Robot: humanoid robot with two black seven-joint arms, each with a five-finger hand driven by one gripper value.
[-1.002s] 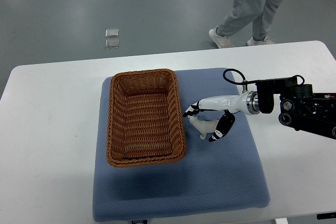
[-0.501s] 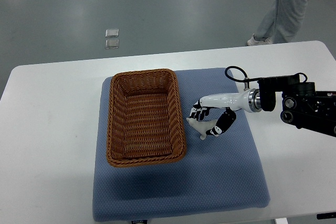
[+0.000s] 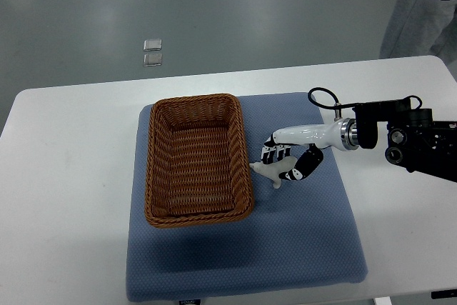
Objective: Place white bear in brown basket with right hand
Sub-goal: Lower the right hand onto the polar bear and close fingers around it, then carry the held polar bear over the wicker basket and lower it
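A small white bear (image 3: pixel 270 172) lies on the blue mat (image 3: pixel 300 248), just right of the brown wicker basket (image 3: pixel 196 159). My right hand (image 3: pixel 287 160) comes in from the right edge and its fingers (image 3: pixel 273 152) are curled around the bear, thumb below and fingers above. The bear's head points toward the basket's right rim. The basket is empty. My left arm is not in view.
The mat lies on a white table (image 3: pixel 64 176). A person's legs (image 3: pixel 421 12) stand beyond the table's far right corner. Two small square plates (image 3: pixel 151 52) lie on the grey floor behind the table.
My right hand's fingers have closed on the bear, and the bear has shifted slightly left toward the basket. The person has walked to the right.
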